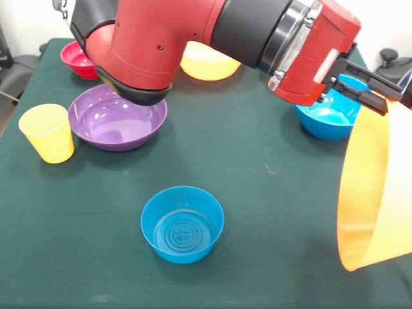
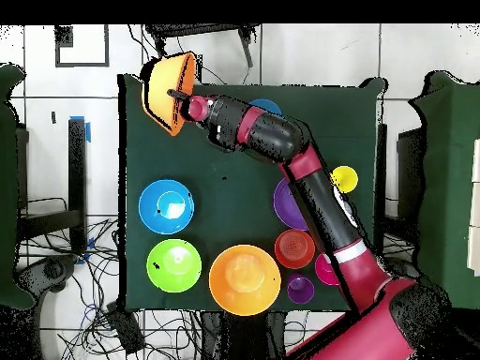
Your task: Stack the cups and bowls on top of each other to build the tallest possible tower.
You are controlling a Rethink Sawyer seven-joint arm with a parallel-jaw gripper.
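My gripper [image 1: 380,96] [image 2: 174,94] is shut on the rim of a large orange bowl [image 1: 376,187] [image 2: 164,89], which hangs tipped on its side above the table's corner. Standing singly on the cloth are a second large orange bowl [image 1: 209,63] [image 2: 245,278], a wide purple bowl [image 1: 118,117] [image 2: 284,202], a blue bowl [image 1: 328,114] [image 2: 167,206], a green bowl [image 2: 174,264], an orange-red bowl [image 2: 294,248], a pink-red bowl [image 1: 78,59] [image 2: 325,272] and a teal bowl [image 1: 182,223] [image 2: 265,106]. The yellow cup [image 1: 47,132] [image 2: 344,178] and purple cup [image 2: 300,289] stand upright. No tower shows.
The dark green table [image 1: 257,193] [image 2: 230,178] carries everything. My arm [image 1: 193,38] [image 2: 309,178] reaches slantwise across it and covers part of the purple bowl from above. Cables and floor tiles surround the table in the overhead view.
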